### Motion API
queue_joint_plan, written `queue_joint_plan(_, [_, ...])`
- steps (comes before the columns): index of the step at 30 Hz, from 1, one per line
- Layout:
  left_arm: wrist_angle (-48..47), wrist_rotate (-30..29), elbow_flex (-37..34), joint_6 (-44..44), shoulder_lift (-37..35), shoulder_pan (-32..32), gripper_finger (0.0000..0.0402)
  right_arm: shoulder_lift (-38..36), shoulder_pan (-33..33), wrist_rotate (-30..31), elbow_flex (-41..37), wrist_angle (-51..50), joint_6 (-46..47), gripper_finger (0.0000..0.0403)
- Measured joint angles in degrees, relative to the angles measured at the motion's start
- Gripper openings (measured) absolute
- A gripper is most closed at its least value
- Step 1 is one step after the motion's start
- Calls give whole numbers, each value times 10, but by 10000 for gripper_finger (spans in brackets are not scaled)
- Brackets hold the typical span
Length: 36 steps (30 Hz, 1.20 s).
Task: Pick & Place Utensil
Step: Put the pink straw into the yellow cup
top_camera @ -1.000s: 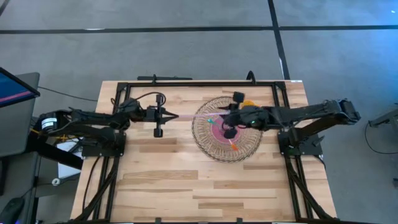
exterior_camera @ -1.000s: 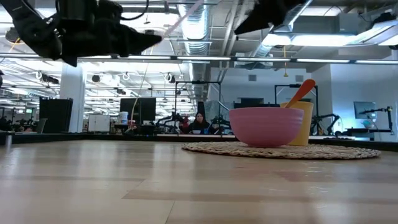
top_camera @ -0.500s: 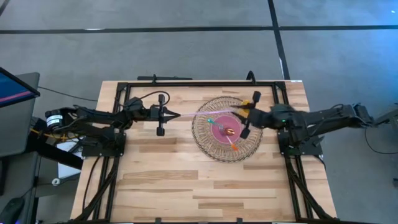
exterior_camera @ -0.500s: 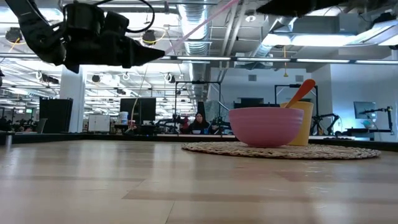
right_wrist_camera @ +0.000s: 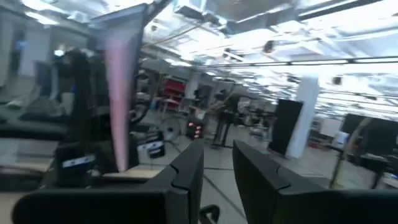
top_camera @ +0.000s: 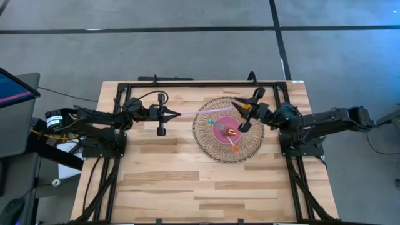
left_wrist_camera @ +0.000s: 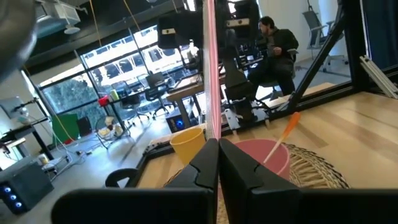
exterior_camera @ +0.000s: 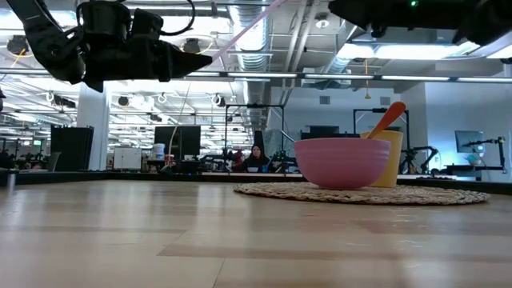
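Observation:
A long, thin pink utensil (top_camera: 206, 111) hangs in the air between the two arms. My left gripper (top_camera: 177, 115) is shut on its left end, left of the mat. The utensil's free end reaches over the pink bowl (top_camera: 225, 130), which sits on a round woven mat (top_camera: 209, 144). My right gripper (top_camera: 237, 107) hovers open near that free end, above the bowl's far right side. In the right wrist view the utensil (right_wrist_camera: 118, 106) passes beside the fingers, not between them. A yellow cup (exterior_camera: 388, 160) stands on the mat behind the bowl. My left gripper pinches the pink utensil's near end (left_wrist_camera: 212, 134) between its two fingers (left_wrist_camera: 202, 165). The fingers are about level and point toward the table's right. The utensil continues in line with them, lifted clear of the table and slanting upward (exterior_camera: 254, 20) toward its free end.
Other orange and teal-tipped utensils (top_camera: 234, 147) lie in and beside the bowl on the mat. A black frame (top_camera: 187, 84) borders the wooden table. Bare wood (top_camera: 187, 187) fills the near half. People sit at desks (exterior_camera: 256, 158) in the room beyond.
My right gripper has drawn back from over the bowl toward the table's right and far edges. The pink utensil stays in my left gripper. Its free end still stretches over the mat.

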Motion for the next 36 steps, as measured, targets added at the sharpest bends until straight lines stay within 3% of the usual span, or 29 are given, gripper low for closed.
queue_joint_plan(6, [1, 0, 0, 0, 0, 0, 6, 42, -13, -116, 0, 48, 5, 79])
queue_joint_plan(13, [2, 0, 0, 0, 0, 0, 8, 86, -14, -132, 5, 133, 47, 79])
queue_joint_plan(27, [-3, 0, 0, -29, 0, 0, 6, 165, -8, -146, 73, 135, 48, 79])
queue_joint_plan(36, [-11, 0, 0, -31, 0, 0, 7, 176, -8, -158, 87, 130, 49, 79])
